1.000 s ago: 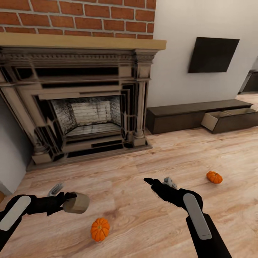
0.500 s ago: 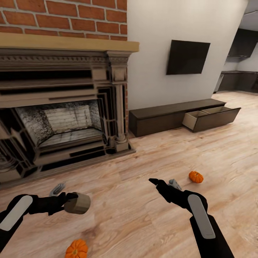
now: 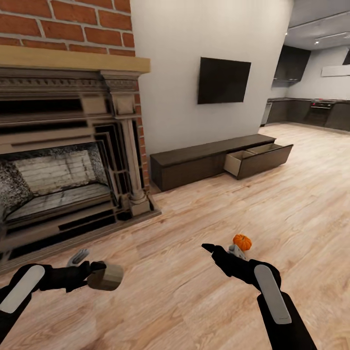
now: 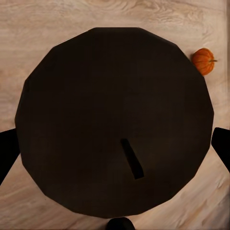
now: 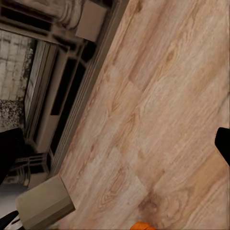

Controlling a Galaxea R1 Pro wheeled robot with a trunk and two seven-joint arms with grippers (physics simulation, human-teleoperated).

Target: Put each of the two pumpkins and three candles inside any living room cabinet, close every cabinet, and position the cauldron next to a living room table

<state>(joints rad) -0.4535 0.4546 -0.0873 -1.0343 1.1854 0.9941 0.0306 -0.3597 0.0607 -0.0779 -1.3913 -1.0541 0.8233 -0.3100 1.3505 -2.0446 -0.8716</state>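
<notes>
Candle (image 3: 105, 277) sideways (axis level) in jaws

My head view is evenly and softly lit, with no hard shadows across the wood floor (image 3: 272, 194). The white wall (image 3: 170, 87) shades gently darker toward its base, and small bright ceiling lights (image 3: 317, 42) glow far off on my right. The fireplace (image 3: 63, 160) opening sits dim. Edges look crisp with slight compression blockiness. In my left wrist view a flat, near-black disc (image 4: 112, 122) shows a short, blacker wick. My right wrist view is clear and bright.
</notes>
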